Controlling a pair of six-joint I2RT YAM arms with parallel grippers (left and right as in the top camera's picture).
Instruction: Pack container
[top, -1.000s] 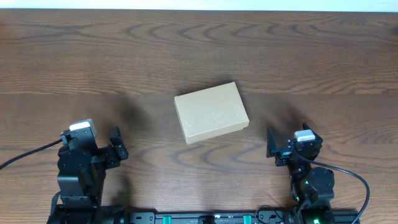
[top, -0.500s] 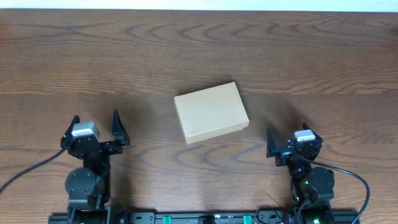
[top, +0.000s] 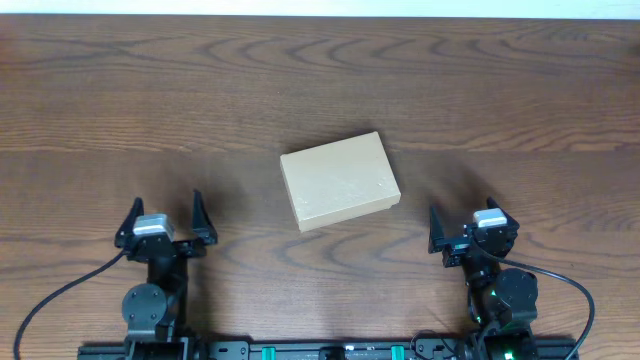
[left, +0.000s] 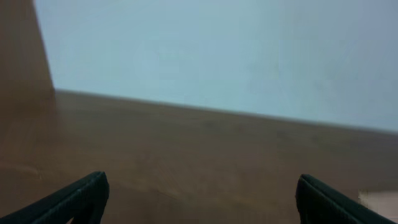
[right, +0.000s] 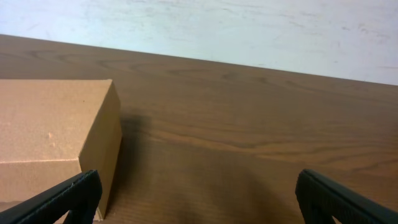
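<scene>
The counter (top: 320, 80) is coloured dark brown and streaked with wavy, darker wood grain. The container (top: 340, 181) is seen in plain tan cardboard, unprinted. The left gripper (top: 166, 210) and right gripper (top: 462, 222) are finished in black, each capped with a whitish-grey block. A pale bluish-white wall (right: 249, 25) is shown at the far edge.

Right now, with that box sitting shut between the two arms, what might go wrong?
The container lies skewed on the table with nothing bracing it, so a one-sided push could slide or spin it instead of opening it. It sits shut and flat, leaving the jaws little edge to catch.
</scene>
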